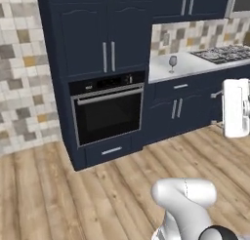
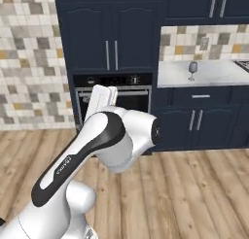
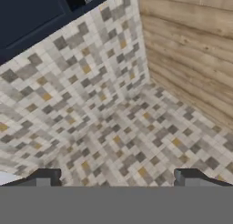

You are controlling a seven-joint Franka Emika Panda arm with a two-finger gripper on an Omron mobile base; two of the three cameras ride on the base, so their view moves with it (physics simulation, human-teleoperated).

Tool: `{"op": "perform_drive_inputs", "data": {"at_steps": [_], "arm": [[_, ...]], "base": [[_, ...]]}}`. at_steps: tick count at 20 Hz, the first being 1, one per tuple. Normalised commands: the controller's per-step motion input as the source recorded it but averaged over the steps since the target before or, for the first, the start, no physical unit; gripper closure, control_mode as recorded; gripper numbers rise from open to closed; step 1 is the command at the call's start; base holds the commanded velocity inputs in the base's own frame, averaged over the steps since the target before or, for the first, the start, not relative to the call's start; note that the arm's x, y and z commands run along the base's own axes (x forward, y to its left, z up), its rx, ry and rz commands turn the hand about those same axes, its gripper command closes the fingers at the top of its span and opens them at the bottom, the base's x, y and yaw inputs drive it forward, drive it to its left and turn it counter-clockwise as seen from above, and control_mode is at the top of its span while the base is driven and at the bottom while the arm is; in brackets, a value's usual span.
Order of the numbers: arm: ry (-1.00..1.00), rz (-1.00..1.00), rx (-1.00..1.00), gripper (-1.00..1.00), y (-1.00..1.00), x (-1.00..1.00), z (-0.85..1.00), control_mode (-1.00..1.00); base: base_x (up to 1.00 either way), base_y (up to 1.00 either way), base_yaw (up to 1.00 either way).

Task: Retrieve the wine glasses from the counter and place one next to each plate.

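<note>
One wine glass [image 1: 173,63] is standing upright on the counter [image 1: 195,64], near the stove [image 1: 222,53], so the task is probably only beginning. The gripper [image 3: 117,177] is hanging released, grasping nothing, and facing a tiled wall [image 3: 104,109]. A wall oven [image 1: 108,112] and wooden floor [image 1: 58,195] are surrounding the robot.
</note>
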Motion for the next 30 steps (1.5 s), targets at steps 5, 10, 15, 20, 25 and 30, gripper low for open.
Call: {"op": "perform_drive_inputs", "data": {"at_steps": [5,10,15,20,25,30], "arm": [[0.00,0.00,0.00,-1.00,0.00,0.00,0.00,1.00],[0.00,0.00,0.00,-1.00,0.00,0.00,0.00,1.00],[0.00,0.00,0.00,-1.00,0.00,0.00,0.00,1.00],[0.00,0.00,0.00,-1.00,0.00,0.00,0.00,1.00],[0.00,0.00,0.00,-1.00,0.00,0.00,0.00,1.00],[0.00,0.00,0.00,-1.00,0.00,0.00,0.00,1.00]], "base": [[1.00,-1.00,0.13],[1.00,-1.00,0.16],[1.00,-1.00,0.21],[0.47,-0.98,0.40],[0.33,-0.54,0.41],[0.12,-0.43,0.03]]}}
